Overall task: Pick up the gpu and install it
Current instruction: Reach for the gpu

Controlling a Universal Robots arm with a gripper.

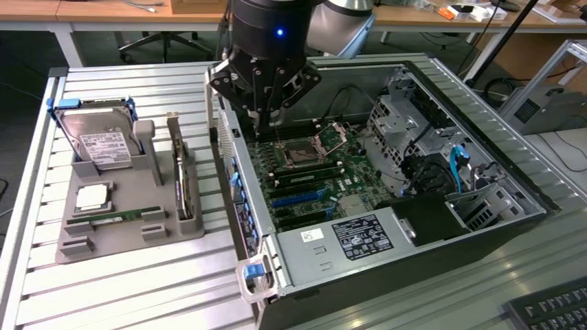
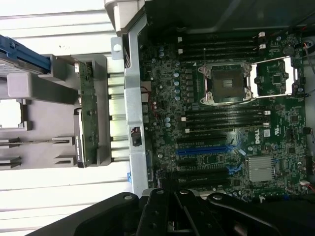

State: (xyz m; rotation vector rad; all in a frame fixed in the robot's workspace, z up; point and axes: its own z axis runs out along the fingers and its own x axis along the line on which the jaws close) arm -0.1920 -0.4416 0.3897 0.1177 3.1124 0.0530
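The gpu [image 1: 181, 173] stands edge-on in a slot of the grey holder [image 1: 119, 237], at the exterior view's left. In the wrist view the gpu [image 2: 88, 118] is a thin green strip with a silver end. My gripper [image 1: 265, 121] hangs by the left wall of the open computer case [image 1: 303, 251], above the motherboard [image 1: 312, 172] and to the exterior view's right of the gpu. Its fingers are shut and hold nothing. The gripper's black linkages [image 2: 172, 211] show in the wrist view. Blue and black card slots [image 2: 204, 149] lie bare on the board.
The holder also carries a silver hard drive [image 1: 106, 144], a processor [image 1: 92, 197] and a memory stick [image 1: 119, 216]. Drive cages and cables [image 1: 440, 165] fill the case's right side. A keyboard [image 1: 550, 309] lies at the near corner on the exterior view's right.
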